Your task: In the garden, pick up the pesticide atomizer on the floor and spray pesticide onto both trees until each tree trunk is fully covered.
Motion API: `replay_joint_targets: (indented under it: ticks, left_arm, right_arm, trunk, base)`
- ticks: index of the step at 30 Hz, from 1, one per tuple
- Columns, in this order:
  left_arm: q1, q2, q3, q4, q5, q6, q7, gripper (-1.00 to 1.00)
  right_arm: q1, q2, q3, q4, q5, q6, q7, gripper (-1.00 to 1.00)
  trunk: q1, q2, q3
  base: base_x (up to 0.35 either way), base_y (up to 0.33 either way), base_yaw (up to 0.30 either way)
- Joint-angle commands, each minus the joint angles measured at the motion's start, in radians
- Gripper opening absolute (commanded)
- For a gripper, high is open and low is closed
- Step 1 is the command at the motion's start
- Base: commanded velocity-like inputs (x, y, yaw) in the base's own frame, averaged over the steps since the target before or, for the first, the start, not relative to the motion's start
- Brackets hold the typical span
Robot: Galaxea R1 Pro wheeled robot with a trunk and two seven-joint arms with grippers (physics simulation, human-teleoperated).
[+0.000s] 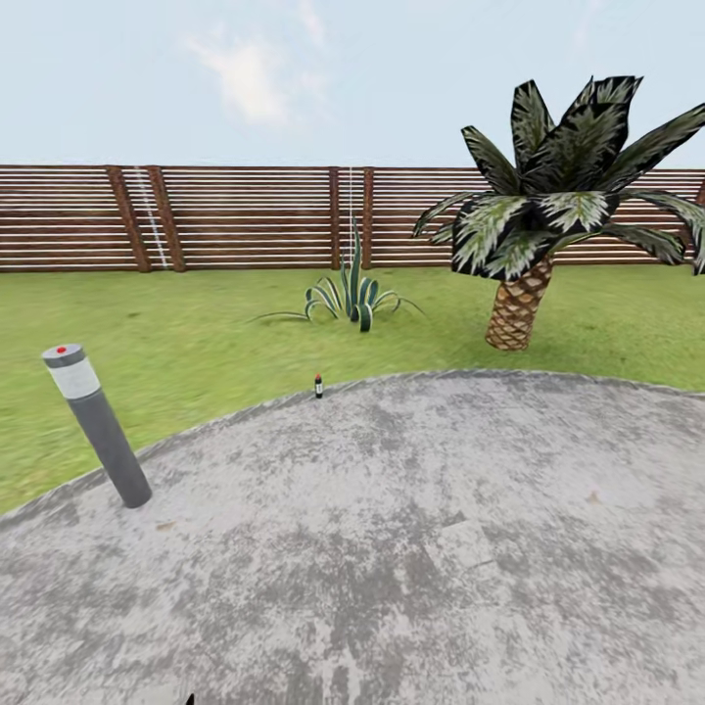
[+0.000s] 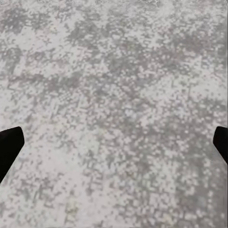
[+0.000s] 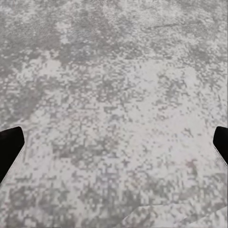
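Note:
In the head view the pesticide atomizer, a tiny dark bottle with a reddish top, stands upright at the far edge of the grey stone paving, where it meets the green lawn. My left gripper is open over mottled grey stone, its black fingertips at the frame's sides with nothing between them. My right gripper is likewise open above the paving, black fingertips far apart. Both hang well short of the bottle. A palm tree is in view.
A grey bollard lamp leans at the paving's left edge. A short palm with a scaly brown trunk grows right of centre on the grass. A spiky agave plant sits behind the bottle. A brown slatted fence closes the lawn.

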Motion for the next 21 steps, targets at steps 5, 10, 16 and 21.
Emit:
replay_joint_targets:
  ticks: [5,10,16,21]
  left_arm:
    - [0.000,0.000,-0.002,0.001,0.004,-0.003,0.001,1.00]
    - [0.000,0.000,-0.002,0.001,0.005,-0.003,0.001,1.00]
    - [0.000,0.001,-0.002,0.001,0.005,-0.003,0.001,1.00]
    - [0.000,0.000,-0.002,0.000,0.004,-0.003,0.001,1.00]
  right_arm:
    - [0.000,0.000,0.000,0.001,0.001,-0.003,0.000,1.00]
    - [0.000,0.000,0.000,0.001,0.001,-0.003,0.000,1.00]
    - [0.000,0.000,0.000,0.001,0.001,-0.002,0.000,1.00]
    - [0.000,0.000,0.000,0.001,0.001,-0.003,0.000,1.00]
  trunk:
    - [0.000,0.000,-0.001]
    - [0.000,0.000,-0.001]
    - [0.000,0.000,-0.001]
    - [0.000,0.000,-0.001]
  base:
    - [0.340,0.026,0.000]
    - [0.339,0.123,0.000]
    - [0.329,0.174,0.000]
    - [0.321,0.185,0.000]
